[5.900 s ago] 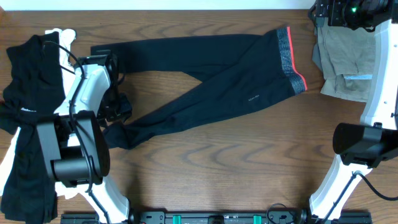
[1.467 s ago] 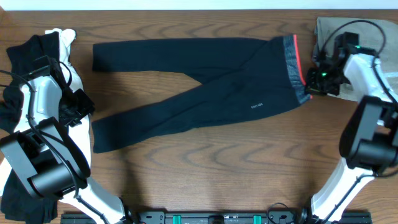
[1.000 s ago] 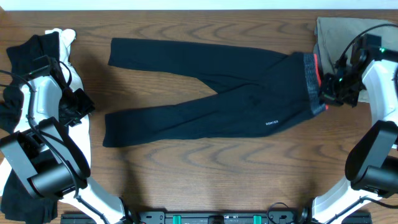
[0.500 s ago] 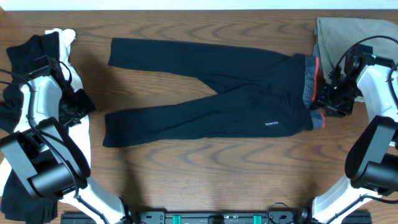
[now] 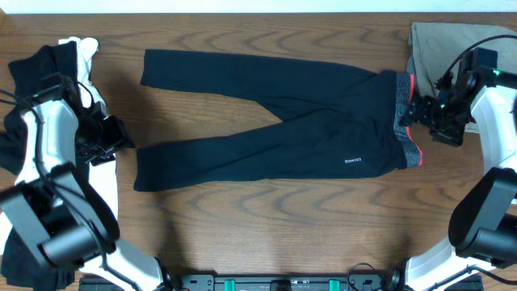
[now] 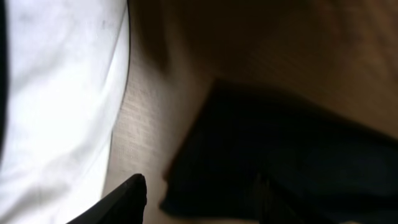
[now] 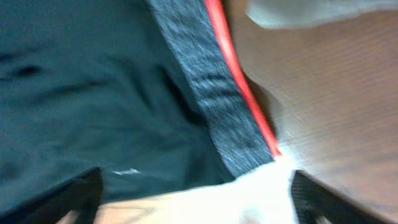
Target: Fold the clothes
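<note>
- Across the table (image 5: 266, 226), black pants (image 5: 275, 121) lie flat, long axis left to right.
- Waistband (image 5: 404, 121) sits just beside the right gripper (image 5: 428, 121), jaws apart, empty.
- Cuffs (image 5: 144, 174) lie near the left gripper (image 5: 113, 139), jaws apart too.

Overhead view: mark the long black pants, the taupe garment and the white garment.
long black pants (image 5: 323, 129), overhead view, on the upper thigh area near the crotch.
taupe garment (image 5: 440, 44), overhead view, on its bare upper part.
white garment (image 5: 85, 47), overhead view, on its exposed top end, far left.
</note>
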Robot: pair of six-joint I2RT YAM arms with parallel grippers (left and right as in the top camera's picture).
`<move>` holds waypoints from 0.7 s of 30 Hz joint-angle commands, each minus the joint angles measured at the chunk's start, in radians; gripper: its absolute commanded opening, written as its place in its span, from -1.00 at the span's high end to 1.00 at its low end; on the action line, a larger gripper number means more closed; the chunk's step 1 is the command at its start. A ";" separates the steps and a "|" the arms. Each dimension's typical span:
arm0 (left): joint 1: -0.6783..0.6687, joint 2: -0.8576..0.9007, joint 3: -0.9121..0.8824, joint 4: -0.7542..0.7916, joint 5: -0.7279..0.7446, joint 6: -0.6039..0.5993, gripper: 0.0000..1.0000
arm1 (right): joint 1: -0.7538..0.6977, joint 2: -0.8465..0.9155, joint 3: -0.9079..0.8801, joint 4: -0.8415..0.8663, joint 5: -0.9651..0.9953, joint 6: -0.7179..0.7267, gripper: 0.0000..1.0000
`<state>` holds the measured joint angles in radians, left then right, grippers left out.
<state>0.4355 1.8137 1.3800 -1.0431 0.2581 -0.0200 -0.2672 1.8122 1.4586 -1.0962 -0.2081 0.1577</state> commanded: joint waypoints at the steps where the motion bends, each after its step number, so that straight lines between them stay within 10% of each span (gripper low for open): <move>1: -0.016 -0.114 0.002 -0.038 0.022 -0.094 -0.16 | -0.005 -0.018 0.019 0.037 -0.171 0.029 -0.98; 14: -0.263 -0.183 -0.204 -0.034 -0.207 -0.627 -0.18 | 0.024 -0.018 0.003 -0.069 0.078 0.405 -0.82; 21: -0.280 -0.181 -0.375 0.201 -0.219 -0.698 -0.16 | 0.123 -0.018 -0.167 0.037 0.204 0.616 -0.54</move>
<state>0.1551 1.6253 1.0515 -0.8791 0.0849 -0.6395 -0.1844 1.8072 1.3560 -1.0836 -0.0963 0.6228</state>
